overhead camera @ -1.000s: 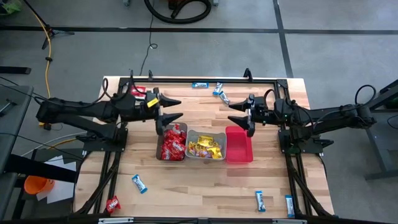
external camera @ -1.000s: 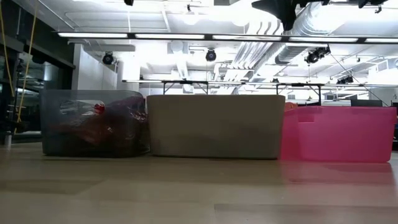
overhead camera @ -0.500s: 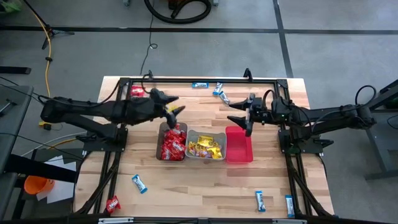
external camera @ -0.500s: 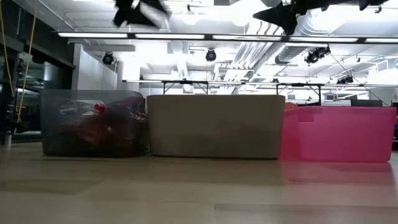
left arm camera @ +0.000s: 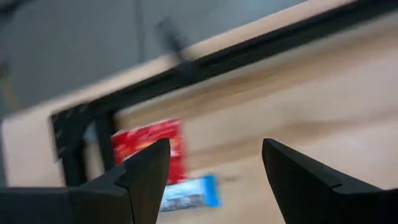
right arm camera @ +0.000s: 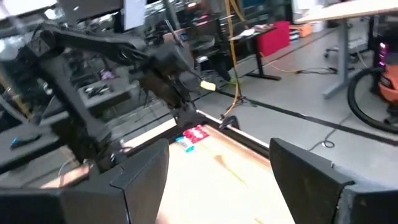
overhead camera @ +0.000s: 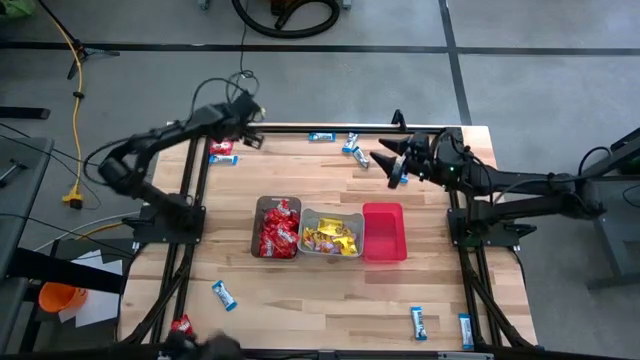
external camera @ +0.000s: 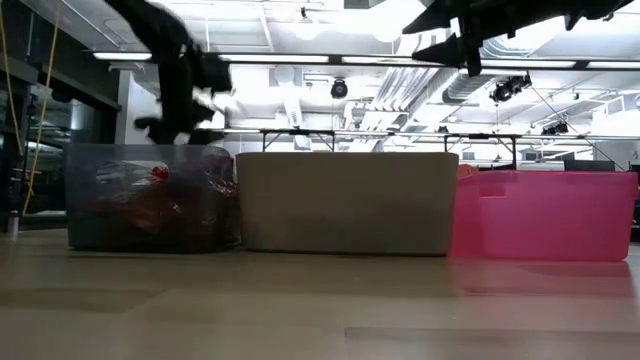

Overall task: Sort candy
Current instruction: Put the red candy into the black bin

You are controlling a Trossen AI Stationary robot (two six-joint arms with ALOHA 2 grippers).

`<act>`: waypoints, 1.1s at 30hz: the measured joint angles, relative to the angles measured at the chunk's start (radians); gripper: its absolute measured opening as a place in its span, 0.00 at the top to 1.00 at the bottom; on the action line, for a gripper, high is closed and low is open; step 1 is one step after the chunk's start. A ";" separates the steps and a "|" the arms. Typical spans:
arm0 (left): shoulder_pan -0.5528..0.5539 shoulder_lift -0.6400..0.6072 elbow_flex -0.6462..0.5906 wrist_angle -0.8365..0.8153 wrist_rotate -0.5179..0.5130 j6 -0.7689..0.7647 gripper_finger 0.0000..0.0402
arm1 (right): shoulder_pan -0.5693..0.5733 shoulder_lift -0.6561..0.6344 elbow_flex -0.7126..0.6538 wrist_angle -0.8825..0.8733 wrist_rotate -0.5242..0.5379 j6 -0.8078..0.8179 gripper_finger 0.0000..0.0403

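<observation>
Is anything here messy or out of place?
Yes: candy lies loose outside the bins. A red packet and blue bar sit at the far left corner, and more blue bars lie near the front edge. The pink bin looks empty.

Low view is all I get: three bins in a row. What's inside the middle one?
Observer: Yellow packets, seen from above.
Operator: And the dark thing above the left-hand bin?
Observer: That's the left claw, open, at the table's far left corner near a red packet and a blue bar.
Operator: Any candy lying loose elsewhere?
Observer: Yes, among others a loose bar near the front right corner.
</observation>
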 joint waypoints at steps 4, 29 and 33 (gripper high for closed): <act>0.155 0.113 -0.001 -0.002 0.054 -0.081 0.40 | -0.034 0.000 0.000 0.000 0.000 0.030 0.32; 0.153 0.254 -0.006 0.027 -0.139 -0.754 0.99 | -0.215 0.000 0.000 -0.152 -0.169 -0.141 0.32; 0.135 0.258 -0.054 0.026 -0.168 -0.862 1.00 | -0.230 0.000 0.000 -0.191 -0.180 -0.165 0.32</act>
